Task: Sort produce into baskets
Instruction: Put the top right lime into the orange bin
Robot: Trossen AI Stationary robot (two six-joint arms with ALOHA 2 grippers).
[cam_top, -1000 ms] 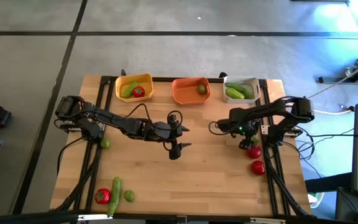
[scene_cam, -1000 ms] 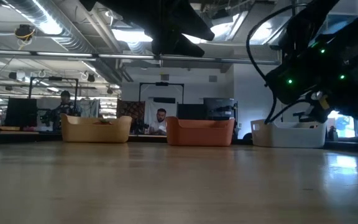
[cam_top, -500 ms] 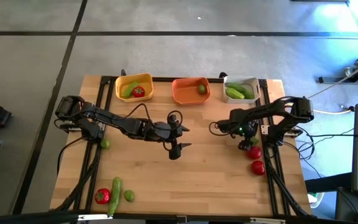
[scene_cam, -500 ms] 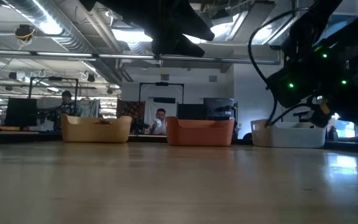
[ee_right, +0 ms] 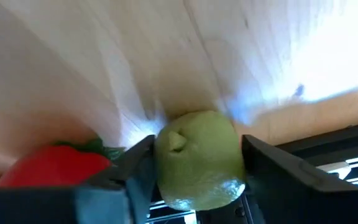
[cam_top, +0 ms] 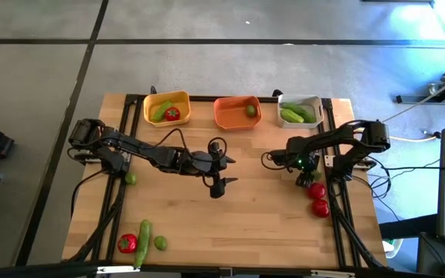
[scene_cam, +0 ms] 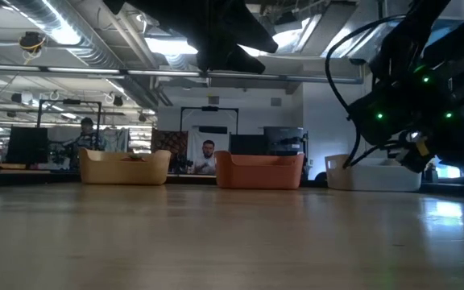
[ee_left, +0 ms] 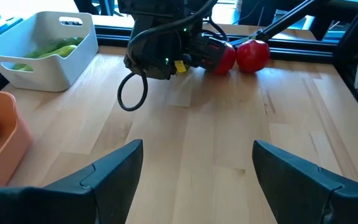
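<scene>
Produce lying along the near edge of the table (cam_top: 230, 224), left side: one tomato (cam_top: 127, 243), one cucumber (cam_top: 143, 233) and one lime (cam_top: 161, 242), close together. A further lime (cam_top: 130, 179) is sitting alone near the left rail, just beside the left arm's base.

Left gripper (cam_top: 224, 171) is hanging over the middle of the table, fingers (ee_left: 104, 177) spread apart and carrying nothing.

Right gripper (cam_top: 309, 177) is reaching down at the right side of the table, its fingers (ee_right: 135, 174) standing on either side of a lime (ee_right: 197, 160) that is resting on the wood; the fingers are lying against or just beside the lime, and whether they are pressing on it cannot be told. A tomato (ee_right: 51, 167) is lying just beside this lime. From above, two tomatoes are showing here, one (cam_top: 316, 190) at the gripper and another (cam_top: 321, 207) just nearer than it.

Baskets are standing in a row along the far edge:
- yellow basket (cam_top: 166, 96), left, holding a cucumber (cam_top: 159, 111) and a tomato (cam_top: 172, 114);
- orange basket (cam_top: 236, 103), middle, holding one lime (cam_top: 250, 110);
- white basket (cam_top: 300, 100), right, holding cucumbers (cam_top: 296, 115).

Room beyond the table: a person (scene_cam: 206, 155) is sitting between the yellow and orange baskets as seen from table height.
</scene>
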